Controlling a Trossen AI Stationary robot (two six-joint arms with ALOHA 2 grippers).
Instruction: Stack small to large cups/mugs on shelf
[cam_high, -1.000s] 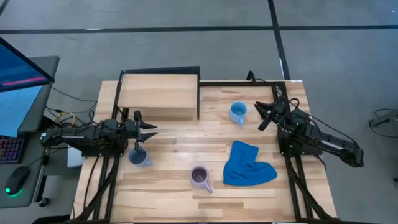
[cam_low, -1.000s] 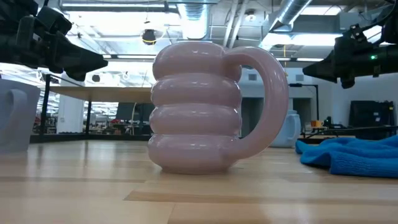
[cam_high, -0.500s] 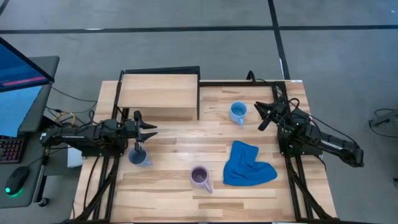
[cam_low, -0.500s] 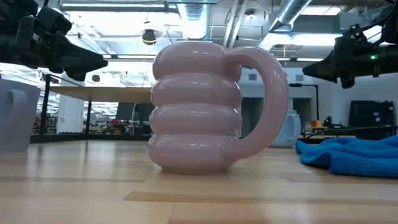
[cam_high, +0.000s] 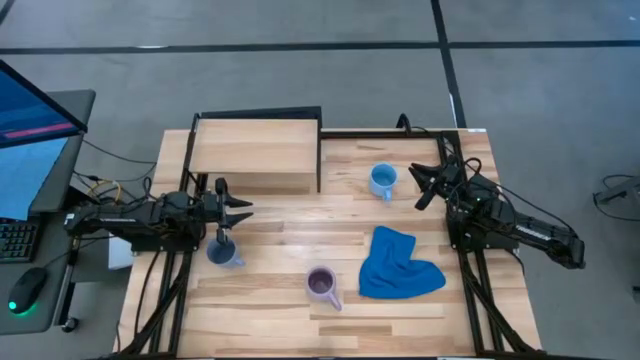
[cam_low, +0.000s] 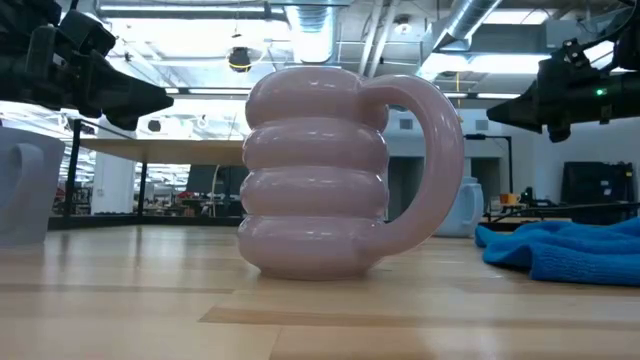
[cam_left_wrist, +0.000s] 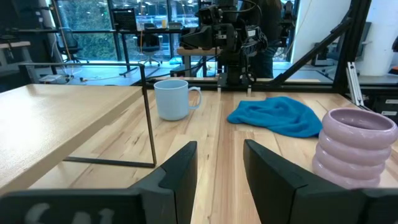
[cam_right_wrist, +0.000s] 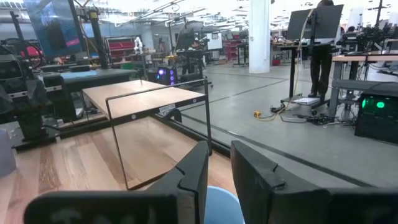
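The pale purple mug (cam_high: 321, 284) stands upright near the table's front edge, its ribbed body filling the low view (cam_low: 315, 180). The grey-blue mug (cam_high: 222, 252) stands at the left, just nearward of my left gripper (cam_high: 243, 211). The light blue mug (cam_high: 382, 180) stands right of the shelf (cam_high: 255, 150), close beside my right gripper (cam_high: 419, 186). All three rest on their bases on the tabletop. Both grippers point level over the table, open, with nothing between the fingers (cam_left_wrist: 186, 171) (cam_right_wrist: 198, 171).
A crumpled blue cloth (cam_high: 398, 265) lies on the table's right half, between the purple mug and my right arm. The shelf's black frame post (cam_left_wrist: 148, 118) stands ahead of my left gripper. A monitor and keyboard sit off the table's left side.
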